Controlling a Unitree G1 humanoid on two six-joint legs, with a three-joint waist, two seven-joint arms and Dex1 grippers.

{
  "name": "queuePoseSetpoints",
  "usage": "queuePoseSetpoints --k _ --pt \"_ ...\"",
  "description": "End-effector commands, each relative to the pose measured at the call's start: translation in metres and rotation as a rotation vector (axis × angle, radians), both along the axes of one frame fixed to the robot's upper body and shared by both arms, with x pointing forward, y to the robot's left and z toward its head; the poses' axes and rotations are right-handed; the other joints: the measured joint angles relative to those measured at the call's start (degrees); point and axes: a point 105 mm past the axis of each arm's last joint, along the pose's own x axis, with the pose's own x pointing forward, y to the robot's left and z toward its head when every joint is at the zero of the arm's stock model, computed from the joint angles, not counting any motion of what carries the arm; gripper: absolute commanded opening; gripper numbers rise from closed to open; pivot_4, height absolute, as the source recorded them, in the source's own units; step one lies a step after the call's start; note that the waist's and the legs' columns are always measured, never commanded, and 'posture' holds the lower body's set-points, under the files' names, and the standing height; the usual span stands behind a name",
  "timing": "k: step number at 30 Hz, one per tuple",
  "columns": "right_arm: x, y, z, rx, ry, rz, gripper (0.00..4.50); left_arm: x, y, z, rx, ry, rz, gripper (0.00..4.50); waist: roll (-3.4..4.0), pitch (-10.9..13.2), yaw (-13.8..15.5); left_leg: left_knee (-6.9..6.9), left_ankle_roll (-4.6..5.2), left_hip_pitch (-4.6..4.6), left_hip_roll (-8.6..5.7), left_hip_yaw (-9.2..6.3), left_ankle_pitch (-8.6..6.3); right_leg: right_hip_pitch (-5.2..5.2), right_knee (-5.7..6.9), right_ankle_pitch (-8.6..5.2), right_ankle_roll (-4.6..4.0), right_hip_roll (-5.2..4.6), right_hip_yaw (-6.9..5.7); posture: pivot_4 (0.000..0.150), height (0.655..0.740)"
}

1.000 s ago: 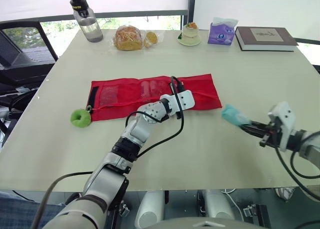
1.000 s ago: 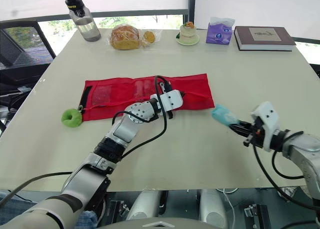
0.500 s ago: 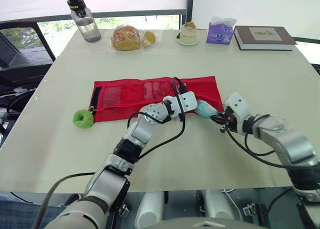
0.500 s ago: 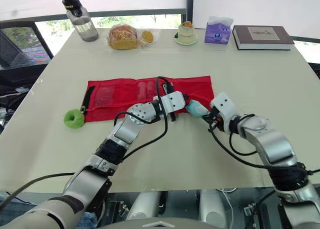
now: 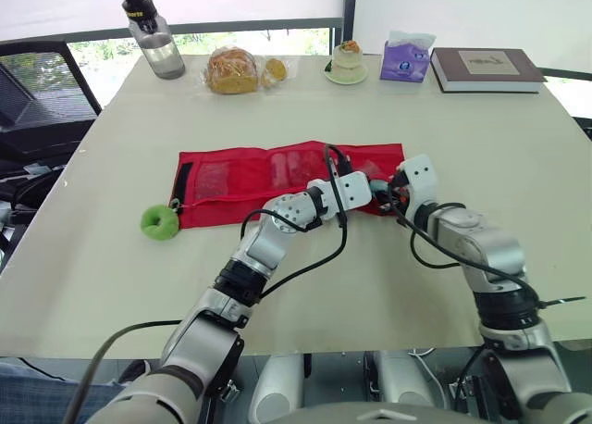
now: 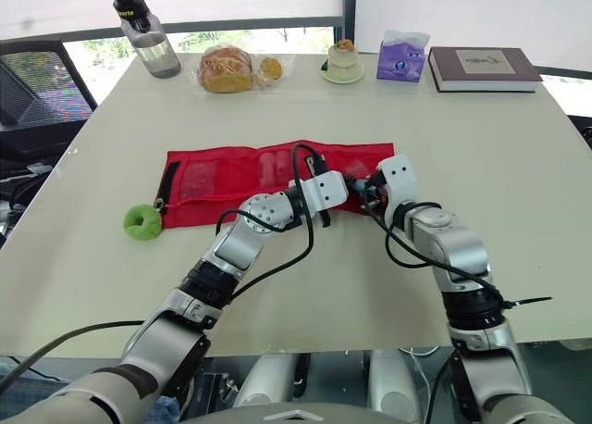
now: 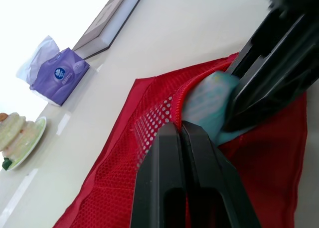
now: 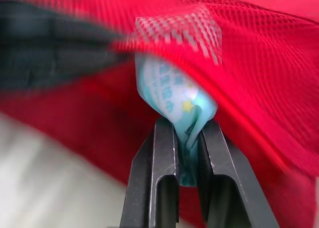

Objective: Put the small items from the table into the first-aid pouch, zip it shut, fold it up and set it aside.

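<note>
On the cream table [image 5: 481,146] a red mesh first-aid pouch [image 5: 240,176] lies flat & unrolled; at its right end the left gripper [image 7: 179,127] is clenched on the mesh pocket's rim, holding it raised; opposite, the right gripper [image 8: 188,127] pinches a pale blue soft packet [image 8: 172,91] by its tail, w/ the packet's front under the raised mesh; a green ring [image 5: 161,222] sits at the pouch's left end.
</note>
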Motion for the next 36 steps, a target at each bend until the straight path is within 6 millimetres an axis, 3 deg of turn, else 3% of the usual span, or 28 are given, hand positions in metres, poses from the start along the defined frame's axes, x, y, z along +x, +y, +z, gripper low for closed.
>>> queuePoseSetpoints --k 1,4,8,9,10,13,19,25,33,36 --pt "0.011 -0.002 0.011 0.008 -0.049 -0.062 0.01 -0.007 -0.014 0.017 -0.031 -0.056 -0.058 0.0 0.01 -0.01 -0.04 0.0 0.0 0.0 0.0 0.01 0.0 0.0 -0.01 0.0 0.0 0.0 0.01 0.15 0.7332" --pt "0.017 0.002 0.006 -0.019 -0.066 -0.091 0.01 -0.008 -0.018 0.017 -0.031 -0.055 -0.068 0.0 0.01 -0.01 0.01 0.0 0.0 0.0 0.0 0.02 0.0 0.0 -0.01 0.0 -0.01 0.0 0.01 0.15 0.7332" --pt "0.028 -0.007 0.008 -0.026 -0.128 -0.21 0.01 -0.005 -0.022 0.016 -0.025 -0.056 -0.079 0.0 0.02 -0.01 0.06 -0.01 0.0 0.01 -0.01 0.02 0.0 0.0 -0.01 0.0 -0.01 0.0 0.01 0.15 0.7332" --pt "0.028 -0.008 0.008 -0.028 -0.131 -0.213 0.97 -0.004 -0.022 0.016 -0.028 -0.052 -0.077 0.0 0.02 -0.01 0.08 0.0 0.0 0.01 -0.01 0.01 0.0 0.0 0.0 0.0 -0.01 0.01 0.0 0.15 0.7332" --pt "0.028 -0.008 0.007 -0.028 -0.133 -0.213 1.21 -0.003 -0.023 0.016 -0.03 -0.05 -0.076 0.0 0.02 -0.01 0.08 0.0 0.0 0.0 -0.01 0.01 0.0 0.0 0.0 0.01 -0.01 0.0 0.0 0.15 0.7332" --pt "0.021 -0.007 0.006 -0.023 -0.126 -0.189 2.74 0.004 -0.023 0.015 -0.039 -0.04 -0.059 0.0 0.02 -0.01 -0.03 0.0 0.0 -0.01 -0.02 0.03 0.0 0.0 -0.02 0.01 -0.01 0.0 0.02 0.15 0.7332" --pt "-0.001 -0.008 0.01 -0.032 -0.132 -0.15 2.74 0.015 -0.025 0.018 -0.06 -0.033 -0.035 0.0 0.02 -0.01 -0.05 -0.06 0.0 -0.02 -0.02 0.0 0.0 -0.02 -0.03 0.0 -0.01 0.01 0.0 0.15 0.7332" --pt "-0.031 -0.013 0.019 -0.017 -0.132 -0.101 2.74 0.012 -0.033 0.015 -0.074 -0.02 -0.065 0.0 0.02 -0.01 -0.03 -0.05 0.0 -0.01 -0.01 -0.02 0.0 -0.02 -0.02 0.0 0.0 0.01 -0.01 0.15 0.7332" --pt "-0.067 -0.054 0.022 -0.062 -0.126 -0.073 2.74 -0.003 -0.051 0.021 -0.123 0.01 -0.184 0.0 0.01 0.0 0.13 -0.05 0.0 -0.07 -0.03 0.01 0.0 -0.01 -0.11 0.0 0.0 -0.04 0.0 0.15 0.7332" --pt "-0.069 -0.075 0.023 -0.1 -0.13 -0.095 2.8 -0.005 -0.049 0.024 -0.169 0.058 -0.2 0.85 0.01 0.0 0.05 -0.04 0.01 -0.03 0.01 0.0 0.0 -0.01 -0.09 -0.01 0.01 0.0 -0.02 0.15 0.7332"
